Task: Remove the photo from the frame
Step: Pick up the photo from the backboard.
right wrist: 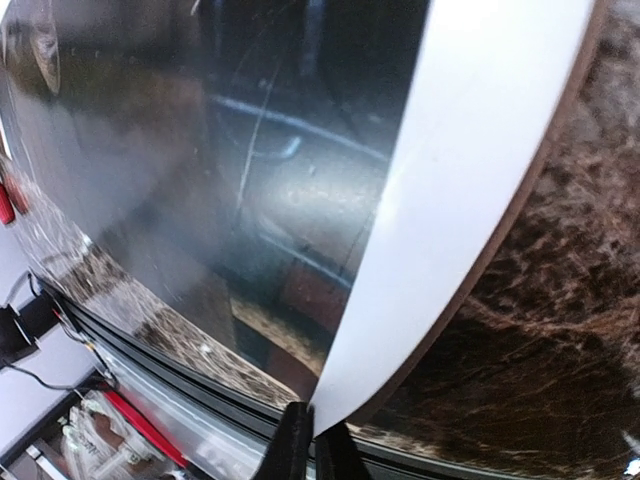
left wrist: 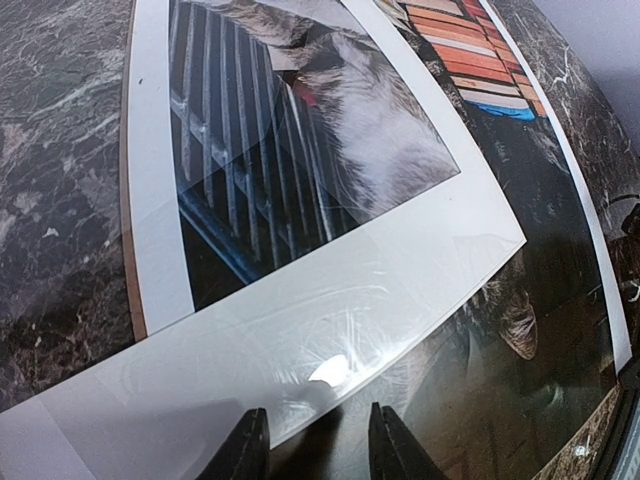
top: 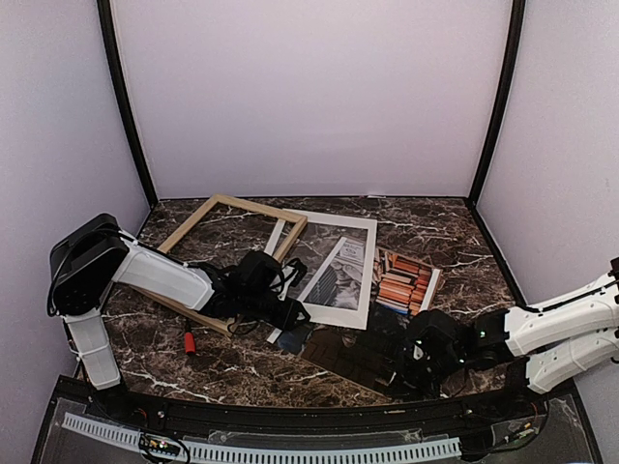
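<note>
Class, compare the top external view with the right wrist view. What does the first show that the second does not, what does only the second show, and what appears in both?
Only the top external view shows the empty frame at the back left, the white mat, the books printed on the photo and the left gripper. Only the right wrist view shows, close up, the jaws of the right gripper closed on the corner of the photo's white margin. Both show the photo, the right gripper and the marble table.
</note>
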You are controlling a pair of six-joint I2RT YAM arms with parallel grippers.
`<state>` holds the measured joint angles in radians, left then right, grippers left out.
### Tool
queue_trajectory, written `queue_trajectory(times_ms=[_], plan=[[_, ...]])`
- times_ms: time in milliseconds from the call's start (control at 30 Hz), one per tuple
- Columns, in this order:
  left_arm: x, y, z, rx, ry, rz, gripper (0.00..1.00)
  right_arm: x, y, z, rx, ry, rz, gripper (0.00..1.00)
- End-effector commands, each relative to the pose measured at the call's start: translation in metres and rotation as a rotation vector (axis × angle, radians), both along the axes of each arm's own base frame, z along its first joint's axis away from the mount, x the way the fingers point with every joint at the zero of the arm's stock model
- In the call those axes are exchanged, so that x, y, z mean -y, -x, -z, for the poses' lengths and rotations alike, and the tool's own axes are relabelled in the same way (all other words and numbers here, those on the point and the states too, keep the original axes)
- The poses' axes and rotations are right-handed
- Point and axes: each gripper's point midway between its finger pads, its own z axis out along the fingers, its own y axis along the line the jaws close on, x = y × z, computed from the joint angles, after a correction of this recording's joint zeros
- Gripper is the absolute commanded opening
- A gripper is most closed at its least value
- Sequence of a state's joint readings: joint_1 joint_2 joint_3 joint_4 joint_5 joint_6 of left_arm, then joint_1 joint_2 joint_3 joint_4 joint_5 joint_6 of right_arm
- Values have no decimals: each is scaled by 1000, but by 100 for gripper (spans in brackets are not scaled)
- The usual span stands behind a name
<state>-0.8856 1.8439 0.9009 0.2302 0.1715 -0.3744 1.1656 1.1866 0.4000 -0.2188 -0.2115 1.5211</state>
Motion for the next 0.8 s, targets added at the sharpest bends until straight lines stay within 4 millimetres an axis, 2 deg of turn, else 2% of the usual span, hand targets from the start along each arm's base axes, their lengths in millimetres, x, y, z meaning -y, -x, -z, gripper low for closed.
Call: queue_trajectory(times_ms=[0,200,333,500,667,733,767], plan=[[-23,24,36,-108,-126,7,36,3,1,3,14,8,3,0],[-21,22,25,-95,-111,8,36,8,4,-2,11,19,7,0],[-21,20,10,-79,-101,0,36,15,1,-16,41,29,22,0],[-19,17,-29,-36,-52,-8,38,31,-11,-38,115,88,57,0],[-21,14,-73,28,-9,-16,41,46,-31,-75,219,125,101,0],[-24,11,-88,57,-3,-29,42,54,-43,-98,276,132,129,0],[-26,11,-92,63,-4,-34,43,56,-52,-116,322,123,144,0]])
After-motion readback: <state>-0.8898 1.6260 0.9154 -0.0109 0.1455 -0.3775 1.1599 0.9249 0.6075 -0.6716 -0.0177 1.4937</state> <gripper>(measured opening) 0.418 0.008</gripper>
